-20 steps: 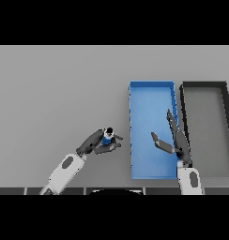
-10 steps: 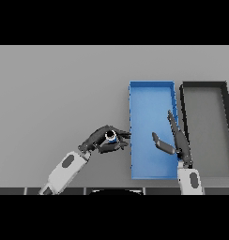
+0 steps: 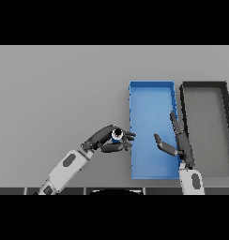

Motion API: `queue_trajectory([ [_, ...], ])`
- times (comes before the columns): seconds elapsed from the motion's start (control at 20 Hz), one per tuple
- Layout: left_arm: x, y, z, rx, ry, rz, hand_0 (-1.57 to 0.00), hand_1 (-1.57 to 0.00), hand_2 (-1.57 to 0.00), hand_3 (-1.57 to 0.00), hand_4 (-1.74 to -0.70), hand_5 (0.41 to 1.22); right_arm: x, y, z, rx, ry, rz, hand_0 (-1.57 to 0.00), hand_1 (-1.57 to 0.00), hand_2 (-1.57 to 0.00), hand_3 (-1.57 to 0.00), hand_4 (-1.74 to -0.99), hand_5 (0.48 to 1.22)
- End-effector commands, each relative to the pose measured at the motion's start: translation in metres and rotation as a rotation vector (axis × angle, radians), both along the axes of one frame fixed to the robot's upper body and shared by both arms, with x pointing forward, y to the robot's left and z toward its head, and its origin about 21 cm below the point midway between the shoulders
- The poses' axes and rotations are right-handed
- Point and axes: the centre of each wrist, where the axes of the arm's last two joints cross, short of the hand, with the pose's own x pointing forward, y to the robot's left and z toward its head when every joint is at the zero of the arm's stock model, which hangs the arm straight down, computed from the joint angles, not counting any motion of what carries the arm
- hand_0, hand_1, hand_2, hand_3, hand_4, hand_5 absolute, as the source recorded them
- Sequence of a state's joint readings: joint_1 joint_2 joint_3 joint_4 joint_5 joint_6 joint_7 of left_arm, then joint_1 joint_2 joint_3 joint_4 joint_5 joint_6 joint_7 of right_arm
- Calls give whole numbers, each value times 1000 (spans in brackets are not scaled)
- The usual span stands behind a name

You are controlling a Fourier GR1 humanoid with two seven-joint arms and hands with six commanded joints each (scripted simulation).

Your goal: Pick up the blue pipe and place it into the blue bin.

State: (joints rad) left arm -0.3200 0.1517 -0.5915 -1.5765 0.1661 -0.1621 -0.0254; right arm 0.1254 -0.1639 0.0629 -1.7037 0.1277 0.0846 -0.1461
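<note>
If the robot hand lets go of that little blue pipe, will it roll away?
Probably. The blue pipe looks round, so it may roll on the flat grey table. It seems small and light, since the left robot hand holds it in its curled fingers alone. Inside the blue bin, the walls should stop it.

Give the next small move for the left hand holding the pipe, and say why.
Probably carry it a little further right: the left hand grips the blue pipe just short of the blue bin's left wall, not yet over its floor.
</note>
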Motion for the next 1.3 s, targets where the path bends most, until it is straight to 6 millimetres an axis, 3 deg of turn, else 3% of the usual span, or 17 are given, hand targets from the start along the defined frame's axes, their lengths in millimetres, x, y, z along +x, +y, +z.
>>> queue_trajectory([
  [0.0,-2,1,-3,6,6,4,-1569,-1569,-1569,-1443,-1730,1219,0,0,2,0,-1,0,1,1,1,1,-1178,629],
  [0.15,-2,6,-7,14,-6,7,-1570,-1570,-1570,-1443,-1731,1220,-2,0,7,-6,-11,-2,1,1,1,1,-1209,623],
  [0.3,-4,2,-4,13,-7,5,-1570,-1571,-1571,-1438,-1731,1220,-4,0,7,18,-21,16,1,1,1,1,-1191,619],
  [0.5,-3,5,-6,13,-2,2,-1571,-1571,-1571,-1440,-1731,1221,6,-5,48,132,-34,194,1,1,1,1,-1203,573],
  [0.65,-1,5,-3,32,-10,6,-1571,-1571,-1571,-1440,-1731,1221,10,-4,84,98,-38,376,1,1,1,1,-1250,532],
  [0.9,-2,5,-8,30,-3,3,-1571,-1571,-1571,-1439,-1732,1221,17,28,132,5,-63,617,1,1,1,1,-1305,522],
  [1.05,0,4,-5,42,-13,5,-1571,-1571,-1571,-1436,-1732,1221,20,44,153,-45,-70,706,1,1,1,1,-1295,522],
  [1.25,3,0,-6,41,-3,-1,-1571,-1571,-1571,-1437,-1732,1221,29,66,166,-124,-86,837,1,1,1,1,-1304,532],
])
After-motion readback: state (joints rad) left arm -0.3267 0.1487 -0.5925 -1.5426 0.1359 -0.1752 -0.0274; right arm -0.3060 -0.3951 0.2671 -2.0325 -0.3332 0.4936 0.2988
